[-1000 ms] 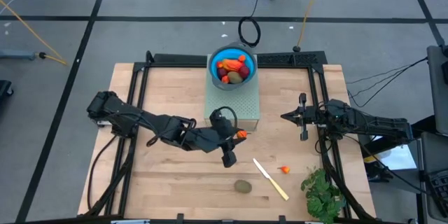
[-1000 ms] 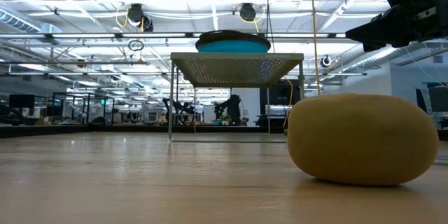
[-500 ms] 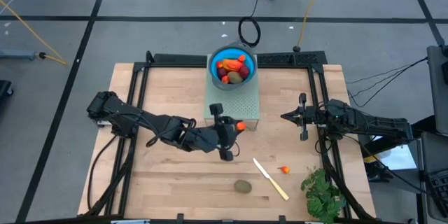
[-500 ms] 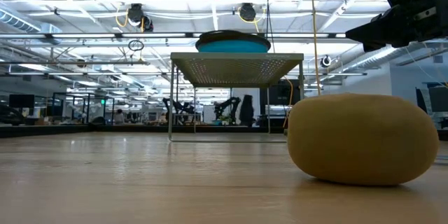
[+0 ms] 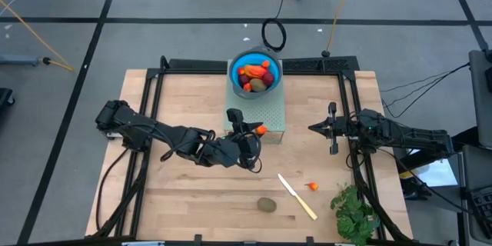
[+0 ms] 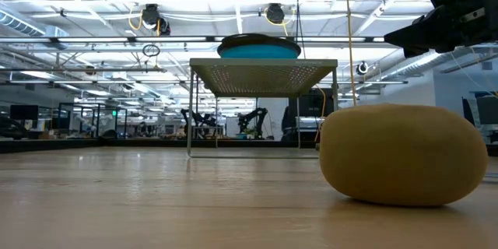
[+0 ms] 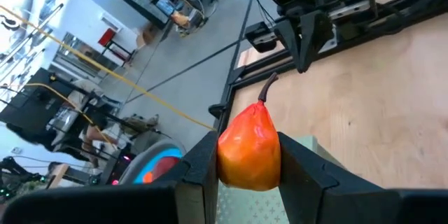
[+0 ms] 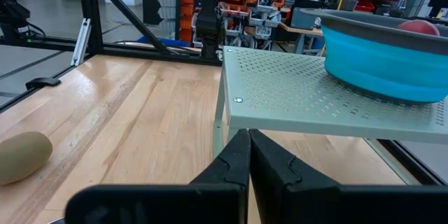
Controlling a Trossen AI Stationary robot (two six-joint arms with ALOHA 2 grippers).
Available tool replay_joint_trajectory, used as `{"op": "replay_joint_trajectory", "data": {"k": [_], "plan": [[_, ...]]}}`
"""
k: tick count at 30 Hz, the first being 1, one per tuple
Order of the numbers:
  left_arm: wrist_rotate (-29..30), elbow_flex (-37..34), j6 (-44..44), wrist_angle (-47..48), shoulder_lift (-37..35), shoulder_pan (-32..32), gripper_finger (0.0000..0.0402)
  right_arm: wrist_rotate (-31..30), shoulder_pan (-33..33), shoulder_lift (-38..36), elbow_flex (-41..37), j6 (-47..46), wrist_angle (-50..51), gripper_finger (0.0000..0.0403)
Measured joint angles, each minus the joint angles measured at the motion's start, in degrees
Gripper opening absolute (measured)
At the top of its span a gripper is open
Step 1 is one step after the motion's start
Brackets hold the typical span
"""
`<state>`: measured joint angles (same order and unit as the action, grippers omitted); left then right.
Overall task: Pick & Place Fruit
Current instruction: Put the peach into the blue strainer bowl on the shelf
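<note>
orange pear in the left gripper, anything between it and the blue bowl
Nothing visible blocks it. The left gripper holds the orange pear above the near edge of the green perforated stand, and the blue bowl sits open on the stand's far end.

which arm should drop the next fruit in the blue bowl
Left. Its gripper is shut on the orange pear-shaped fruit beside the green stand carrying the blue bowl. The right gripper waits shut, holding nothing.
</note>
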<state>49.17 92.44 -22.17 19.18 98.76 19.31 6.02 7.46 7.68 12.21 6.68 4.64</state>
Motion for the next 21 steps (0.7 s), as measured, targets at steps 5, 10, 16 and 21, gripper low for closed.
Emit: {"op": "replay_joint_trajectory", "data": {"k": [5,10,16,21], "plan": [[0.01,0.00,0.45,-0.20,0.00,0.00,0.0111,0.00,0.00,0.00,0.00,0.00,0.02,0.0000],[-0.09,0.00,7.58,-2.55,0.00,-0.05,0.0111,0.00,0.00,0.00,0.00,0.00,0.02,0.0000],[-6.04,0.00,13.74,-3.24,0.22,-1.07,0.0111,0.00,0.00,0.00,0.00,0.00,0.01,0.0000],[-11.15,0.00,15.19,-5.02,1.31,-1.90,0.0117,0.00,-0.02,0.00,0.00,0.00,0.00,0.0000]]}}
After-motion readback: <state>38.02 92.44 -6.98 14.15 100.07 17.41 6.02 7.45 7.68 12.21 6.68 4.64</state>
